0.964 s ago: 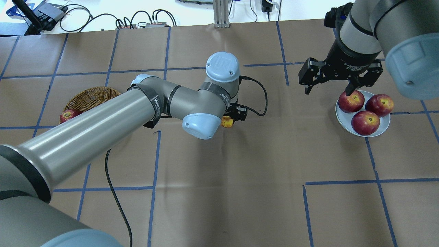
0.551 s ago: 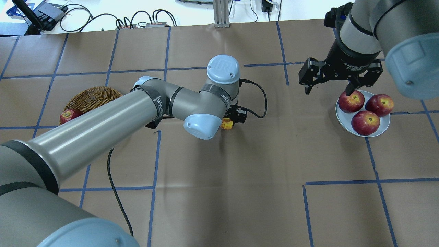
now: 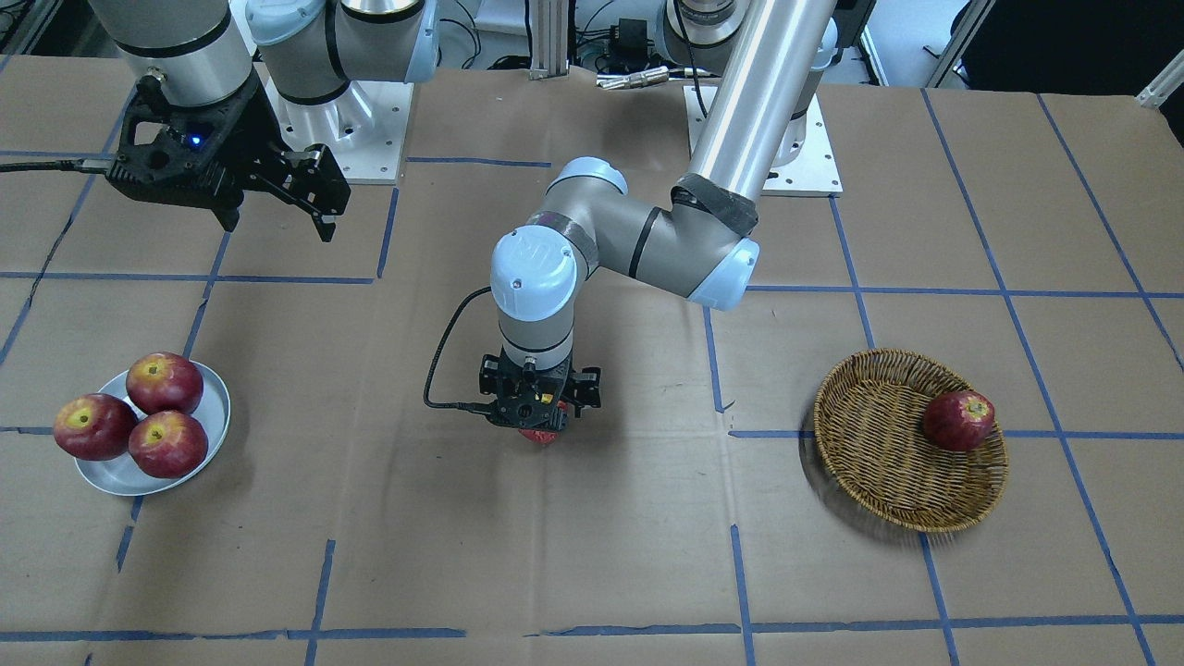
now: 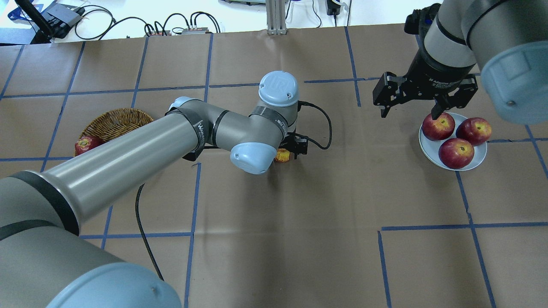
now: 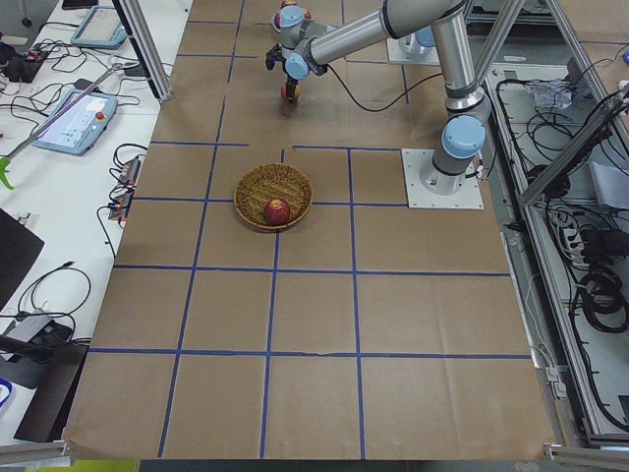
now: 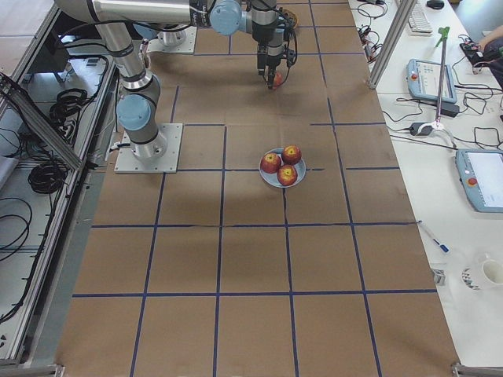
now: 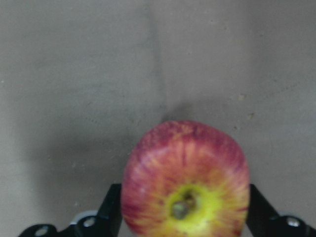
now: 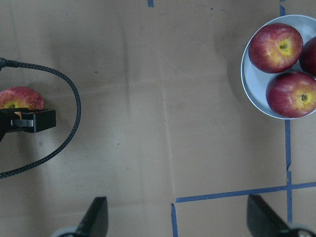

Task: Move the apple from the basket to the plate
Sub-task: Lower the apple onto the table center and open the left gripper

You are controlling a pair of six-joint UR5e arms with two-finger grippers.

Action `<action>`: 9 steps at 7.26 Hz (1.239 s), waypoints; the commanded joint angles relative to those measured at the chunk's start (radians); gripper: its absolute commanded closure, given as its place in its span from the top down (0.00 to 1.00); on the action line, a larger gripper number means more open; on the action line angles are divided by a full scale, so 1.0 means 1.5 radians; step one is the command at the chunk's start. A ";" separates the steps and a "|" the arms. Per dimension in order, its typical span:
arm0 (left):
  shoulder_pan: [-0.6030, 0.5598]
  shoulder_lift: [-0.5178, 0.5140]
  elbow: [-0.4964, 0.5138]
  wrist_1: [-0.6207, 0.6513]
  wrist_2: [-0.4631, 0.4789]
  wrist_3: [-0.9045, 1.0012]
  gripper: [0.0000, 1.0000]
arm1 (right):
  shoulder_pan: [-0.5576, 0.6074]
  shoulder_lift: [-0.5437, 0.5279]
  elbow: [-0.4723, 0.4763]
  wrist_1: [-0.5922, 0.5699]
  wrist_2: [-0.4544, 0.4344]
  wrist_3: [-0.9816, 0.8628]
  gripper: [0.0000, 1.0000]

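Note:
My left gripper (image 4: 285, 152) is opening around the pinkish-red streaked apple (image 4: 282, 156) at the middle of the table, low over the brown paper. In the left wrist view the apple (image 7: 185, 180) sits between the two black fingers, yellow stem hollow facing the camera. It also shows in the front view (image 3: 542, 434). The wicker basket (image 3: 874, 444) is far to the left gripper's side. The grey metal plate (image 4: 429, 150) is at the right. My right gripper (image 4: 409, 112) is open and empty, hovering just beside the plate's far edge.
One darker red apple (image 3: 958, 420) lies in the basket. Three glossy dark-red apples (image 4: 456, 152) fill most of the plate. A black cable (image 4: 319, 128) loops off the left wrist. Blue tape lines cross the paper.
The left arm has shifted slightly and its gripper is letting go of the apple. The right arm has not moved.

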 commanded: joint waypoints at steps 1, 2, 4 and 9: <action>0.003 0.012 0.005 -0.008 0.003 0.000 0.99 | 0.000 0.000 0.000 -0.001 0.000 0.000 1.00; 0.003 0.023 0.013 -0.014 0.002 0.001 0.99 | 0.000 0.000 0.000 0.000 0.000 0.000 1.00; 0.013 0.095 0.021 -0.091 0.002 0.001 0.99 | 0.000 0.000 0.000 0.000 0.000 0.000 1.00; 0.195 0.290 0.013 -0.263 -0.088 0.235 0.99 | 0.000 0.000 0.000 0.000 0.000 0.000 1.00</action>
